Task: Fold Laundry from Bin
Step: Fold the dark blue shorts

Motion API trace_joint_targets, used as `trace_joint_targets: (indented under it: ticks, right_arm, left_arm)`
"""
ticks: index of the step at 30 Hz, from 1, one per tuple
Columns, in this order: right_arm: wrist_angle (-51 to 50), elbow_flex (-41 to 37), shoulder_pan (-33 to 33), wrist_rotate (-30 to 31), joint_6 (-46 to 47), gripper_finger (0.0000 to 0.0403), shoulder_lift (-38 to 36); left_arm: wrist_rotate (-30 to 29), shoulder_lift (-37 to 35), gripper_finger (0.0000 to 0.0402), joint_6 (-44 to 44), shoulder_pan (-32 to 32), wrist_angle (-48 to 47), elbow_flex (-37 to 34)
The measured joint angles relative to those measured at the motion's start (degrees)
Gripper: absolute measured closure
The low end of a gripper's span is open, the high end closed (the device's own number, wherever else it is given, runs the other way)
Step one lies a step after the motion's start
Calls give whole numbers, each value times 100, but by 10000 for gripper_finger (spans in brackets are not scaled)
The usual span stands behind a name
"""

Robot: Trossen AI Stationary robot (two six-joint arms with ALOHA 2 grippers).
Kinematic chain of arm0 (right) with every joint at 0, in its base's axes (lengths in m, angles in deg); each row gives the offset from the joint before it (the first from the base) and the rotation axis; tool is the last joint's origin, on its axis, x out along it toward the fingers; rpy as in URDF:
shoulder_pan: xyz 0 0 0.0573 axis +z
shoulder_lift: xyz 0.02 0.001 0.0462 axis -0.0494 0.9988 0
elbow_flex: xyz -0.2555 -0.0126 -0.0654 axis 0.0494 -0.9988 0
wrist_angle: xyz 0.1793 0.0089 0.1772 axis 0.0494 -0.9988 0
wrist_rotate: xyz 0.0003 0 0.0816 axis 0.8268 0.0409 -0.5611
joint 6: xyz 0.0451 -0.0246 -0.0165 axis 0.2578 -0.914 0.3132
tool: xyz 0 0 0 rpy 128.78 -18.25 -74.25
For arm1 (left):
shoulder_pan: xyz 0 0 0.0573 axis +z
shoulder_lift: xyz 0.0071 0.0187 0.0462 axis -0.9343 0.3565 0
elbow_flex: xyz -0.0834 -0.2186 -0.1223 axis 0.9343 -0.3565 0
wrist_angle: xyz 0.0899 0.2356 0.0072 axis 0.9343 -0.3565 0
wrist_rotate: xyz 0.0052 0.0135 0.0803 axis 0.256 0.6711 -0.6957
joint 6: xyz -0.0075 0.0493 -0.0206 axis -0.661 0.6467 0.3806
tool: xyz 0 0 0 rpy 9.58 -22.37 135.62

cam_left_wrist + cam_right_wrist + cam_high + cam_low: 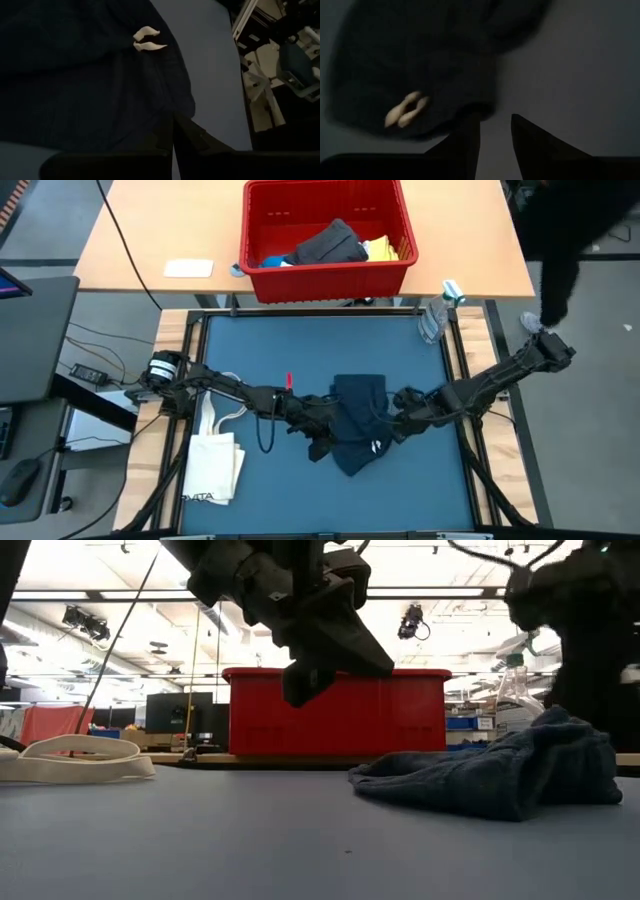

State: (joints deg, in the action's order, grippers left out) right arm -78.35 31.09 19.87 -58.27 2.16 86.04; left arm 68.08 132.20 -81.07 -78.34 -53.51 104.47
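2 grippers, left gripper (322, 442) clenched, right gripper (392, 427) parted, beside navy cloth (358, 420) with small white logo (146, 40).

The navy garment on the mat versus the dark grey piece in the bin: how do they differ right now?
The navy garment lies on the blue mat between the left gripper and right gripper; the dark grey piece sits in the red bin, far from both. The garment shows a small white mark; the grey piece shows none. The grey piece is crumpled; the garment is fairly flat, partly folded.
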Motion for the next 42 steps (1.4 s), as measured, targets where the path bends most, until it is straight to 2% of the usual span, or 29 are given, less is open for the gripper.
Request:
trace_joint_targets:
  ticks: [2,4,6,9,13,16,18,20,22,24,26,28,29,32,35,39,42]
  right_arm:
    - [208,-26,-11,0,52,278,-20]
    - [659,-74,-22,-260,-171,261,-106]
    - [842,-79,-63,-332,-300,233,-178]
    - [515,-88,-191,-309,-360,176,-267]
    - [52,-114,-357,-317,-241,92,-278]
    - [690,-451,-477,-479,-221,49,-246]
    - [1446,-803,-558,-698,-65,46,-246]
    - [1892,-1100,-598,-795,125,66,-246]
    - [2049,-1276,-648,-789,196,109,-246]
    - [2117,-1341,-718,-787,143,174,-246]
    - [2330,-1344,-757,-787,-83,256,-246]
    - [2918,-1306,-761,-815,-541,345,-244]
    - [3344,-1286,-761,-911,-824,372,-244]
    - [4514,-1236,-746,-1231,-1019,379,-150]
    - [4948,-1243,-746,-1538,-1201,383,244]
    - [5845,-1253,-680,-2554,-1382,390,1023]
    - [6755,-1253,-516,-3119,-1398,361,1407]
  left_arm:
    - [0,0,390,-5,35,-28,0]
    - [-1,1,390,-13,68,-64,0]
    - [-1,1,390,-88,93,-51,0]
    - [-1,1,383,-152,123,-48,0]
    - [6,-1,343,-256,146,-62,0]
    - [10,-35,307,-331,177,-236,0]
    - [8,-117,288,-337,206,-527,0]
    - [10,-245,276,-317,236,-893,0]
    - [8,-376,271,-270,264,-1200,0]
    - [4,-505,270,-183,282,-1399,0]
    - [4,-585,269,-107,323,-1455,0]
    - [6,-591,269,-63,365,-1453,4]
    - [6,-587,269,-65,390,-1467,4]
    - [0,-587,269,-50,414,-1454,3]
    - [4,-585,269,-6,423,-1447,2]
    - [-1,-585,269,3,462,-1321,2]
    - [2,-562,269,2,506,-1002,2]
